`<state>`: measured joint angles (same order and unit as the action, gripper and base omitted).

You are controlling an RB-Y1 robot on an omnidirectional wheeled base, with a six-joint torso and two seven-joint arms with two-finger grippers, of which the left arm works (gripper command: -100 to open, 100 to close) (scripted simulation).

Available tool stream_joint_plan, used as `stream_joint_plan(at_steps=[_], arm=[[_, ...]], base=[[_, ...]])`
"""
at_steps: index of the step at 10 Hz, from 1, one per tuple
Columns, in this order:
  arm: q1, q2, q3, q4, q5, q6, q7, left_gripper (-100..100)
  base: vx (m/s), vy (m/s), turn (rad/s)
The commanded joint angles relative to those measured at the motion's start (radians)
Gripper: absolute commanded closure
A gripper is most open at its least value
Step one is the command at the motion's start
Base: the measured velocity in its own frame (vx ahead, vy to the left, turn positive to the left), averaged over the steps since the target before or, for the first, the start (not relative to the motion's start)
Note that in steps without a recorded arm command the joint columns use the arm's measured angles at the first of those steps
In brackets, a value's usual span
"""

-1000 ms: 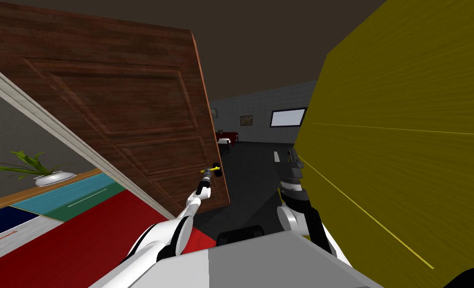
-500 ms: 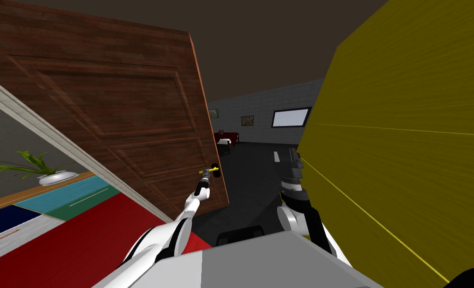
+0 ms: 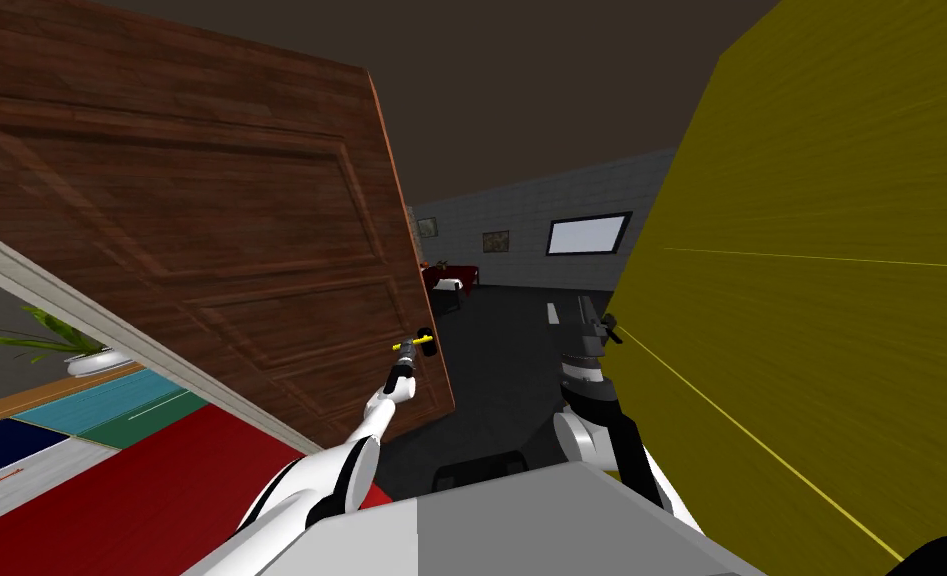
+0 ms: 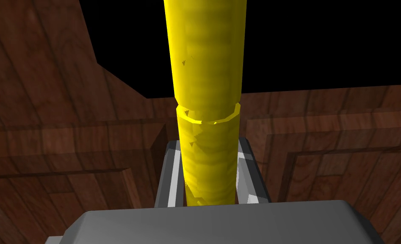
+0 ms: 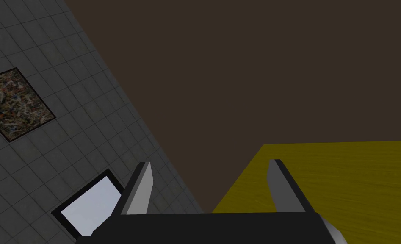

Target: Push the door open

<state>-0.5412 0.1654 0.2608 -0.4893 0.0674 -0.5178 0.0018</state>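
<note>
Pinching: the left gripper (image 4: 208, 146) has both fingers pressed against the sides of a yellow handle (image 4: 206, 63), which runs up the middle of the left wrist frame.
Left arm: it reaches from the bottom centre of the head frame up to the handle, just left of centre.
Door: the door (image 3: 211, 230) is brown wood grain with sunken panels and fills the upper left of the head frame. It stands ajar, and its free edge slants down the centre.
Handle spot: it sits low on the door, close to the free edge, with a dark knob touching its far end.
Behind the handle: in the left wrist frame there are brown door panels at the sides and bottom, and a black area across the top.
Opening: in the centre of the head frame, a gap with dark floor lies between the door's edge and a yellow wall (image 3: 841, 300) that takes up the right side.
Right gripper: the right gripper (image 5: 211, 163) is raised right of centre in the head frame, just beside the yellow wall. Its fingers are spread with nothing between them.
Lower left: a red floor (image 3: 161, 480), and a plant (image 3: 46, 335) in a white bowl at the left edge.
</note>
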Motion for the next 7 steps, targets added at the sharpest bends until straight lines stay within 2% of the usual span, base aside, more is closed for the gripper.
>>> stream_joint_plan(at_steps=[1,7], arm=[[0.006,0.012,0.016,-0.013,0.006,0.002,-0.008,100],[0.018,0.045,0.073,-0.008,0.030,-0.002,-0.029,100]], base=[[0.204,-0.092,0.067],[0.199,-0.080,0.064]])
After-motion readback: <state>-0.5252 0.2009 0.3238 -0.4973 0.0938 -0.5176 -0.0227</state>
